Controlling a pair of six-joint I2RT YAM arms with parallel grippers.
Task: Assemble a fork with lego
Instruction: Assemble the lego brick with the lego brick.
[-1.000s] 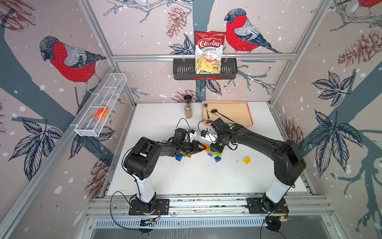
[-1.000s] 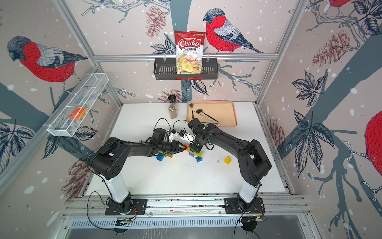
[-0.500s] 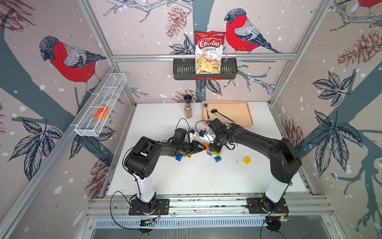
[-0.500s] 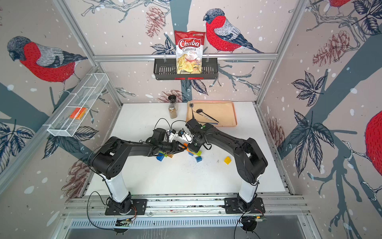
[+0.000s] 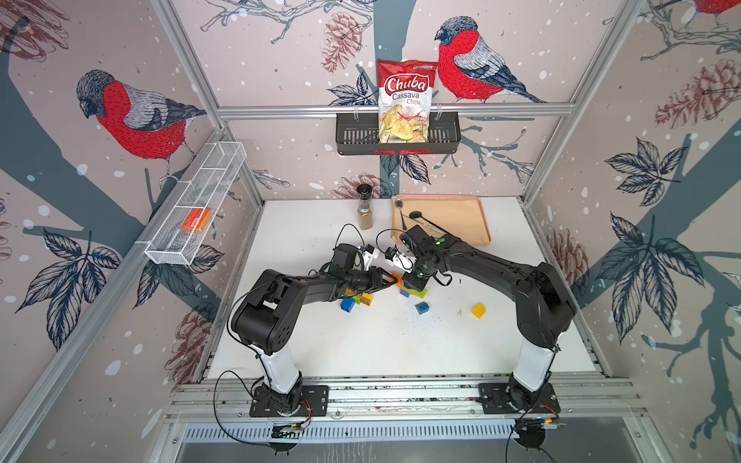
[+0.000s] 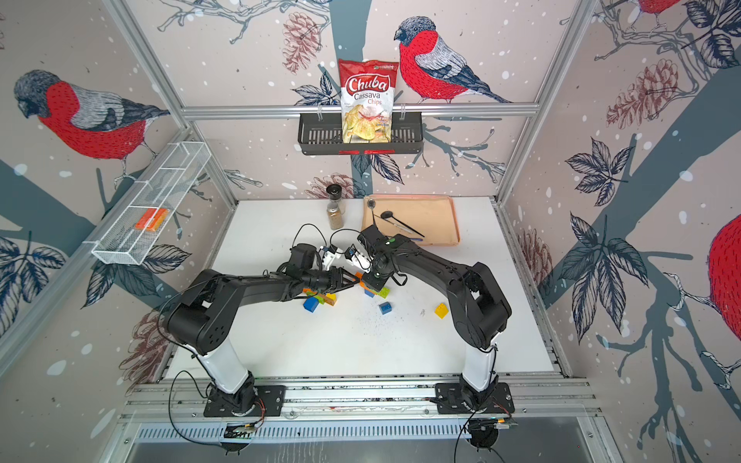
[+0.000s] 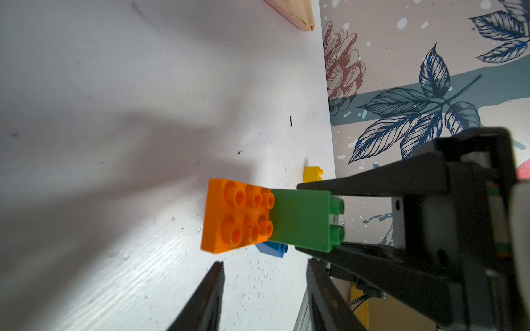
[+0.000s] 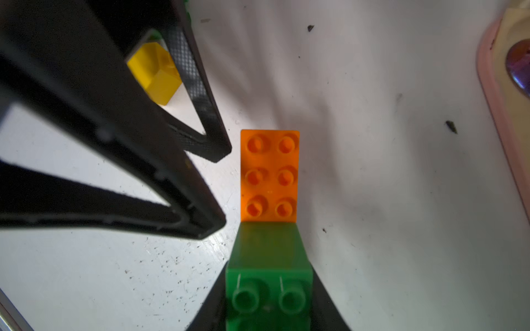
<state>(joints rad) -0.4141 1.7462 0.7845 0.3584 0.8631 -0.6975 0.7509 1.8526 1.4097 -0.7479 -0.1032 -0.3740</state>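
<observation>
1. Lego now in hand: a green brick (image 8: 268, 275), boxy and smooth-sided with two round studs showing, is clamped between the jaws of the right gripper (image 8: 268, 303), which press on its two opposite flanks
2. An orange plate (image 8: 269, 174) is joined to one end of that brick. It is thin, flat, glossy and rectangular, and six hollow-topped studs in two rows of three lie bare, jutting out past the fingertips
3. The left gripper (image 7: 263, 269) has its jaws apart with nothing between them. Its tips sit just beside the plate's long edge, not touching it in the right wrist view
4. Its fingers (image 8: 198, 94) are black triangular open frames, and one inner pad has a fine cross-hatched texture
5. In both top views the two grippers meet tip to tip over the middle of the table (image 5: 401, 348), a white, matte surface, scuffed and dusted with dark specks. The held pair is clear of it
6. Loose studded pieces lie around:
   - a blue brick (image 5: 347, 305) near the left arm
   - a second blue brick (image 5: 422, 308)
   - a lime green brick (image 5: 420, 293) just below the left gripper
   - a yellow brick (image 5: 478, 310) well apart to the right
7. A shallow peach tray (image 5: 461, 224) with a rounded rim lies at the far edge
</observation>
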